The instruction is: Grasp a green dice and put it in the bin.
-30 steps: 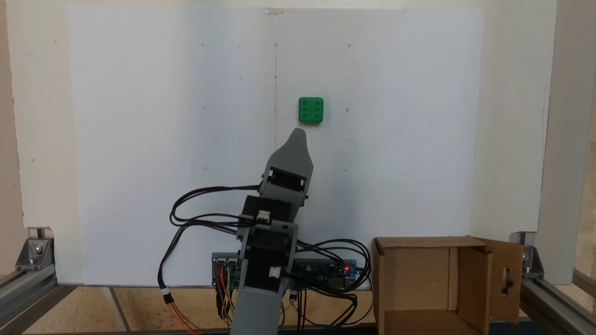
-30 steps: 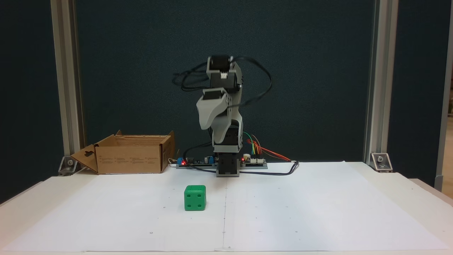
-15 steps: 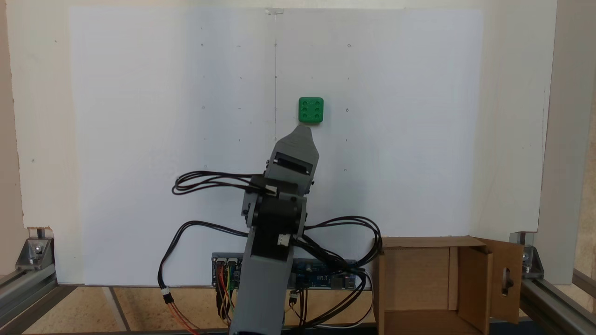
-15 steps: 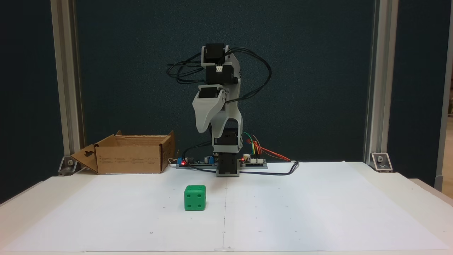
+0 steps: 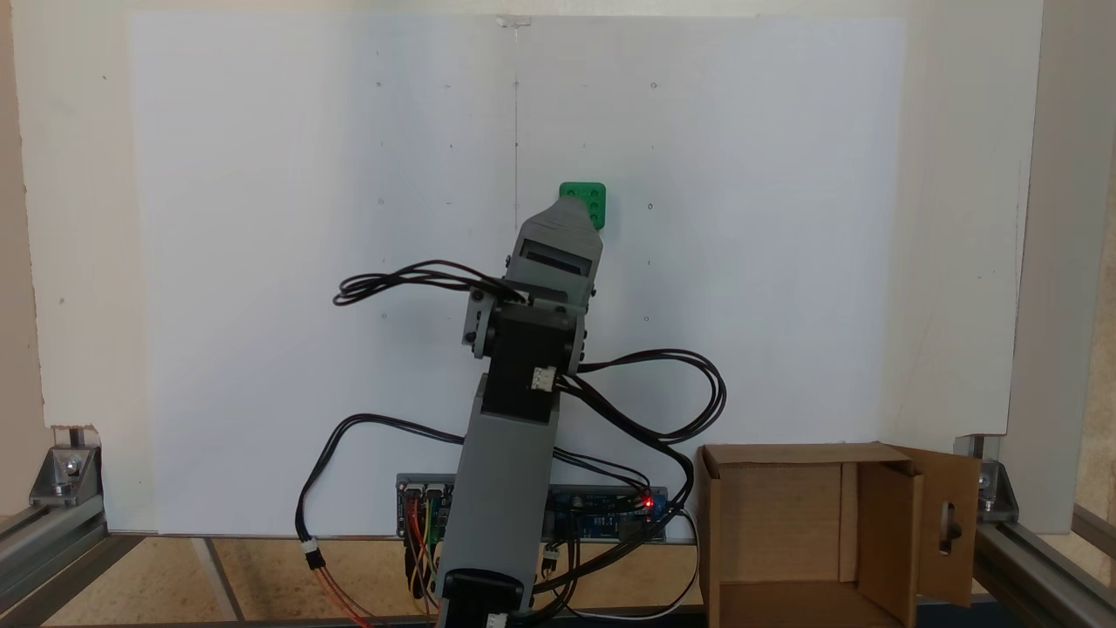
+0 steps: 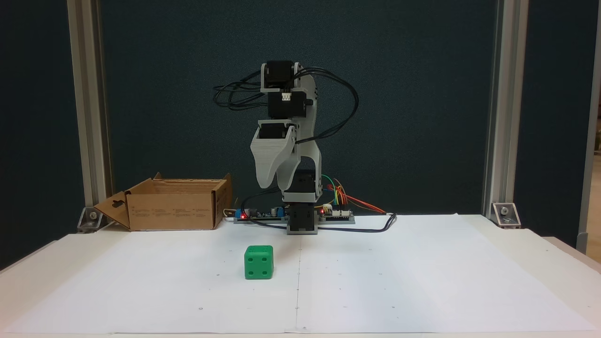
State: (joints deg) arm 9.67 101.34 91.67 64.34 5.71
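While fingers (image 6: pixel 271 184) hang high, spread unclear, small bright green dice (image 6: pixel 258 262) sits below on counter (image 6: pixel 422 281): approach step; next, descend.

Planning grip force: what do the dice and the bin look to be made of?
The green dice: probably hard plastic, matte, uniformly coloured, with rounded corners and moulded-in pips; possibly 3D-printed. The bin: brown corrugated cardboard, dull and faintly printed, with folded flaps and a cut handle slot.

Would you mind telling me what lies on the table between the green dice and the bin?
Nothing: in a fixed view the stretch from the green dice to the bin is bare white paper.
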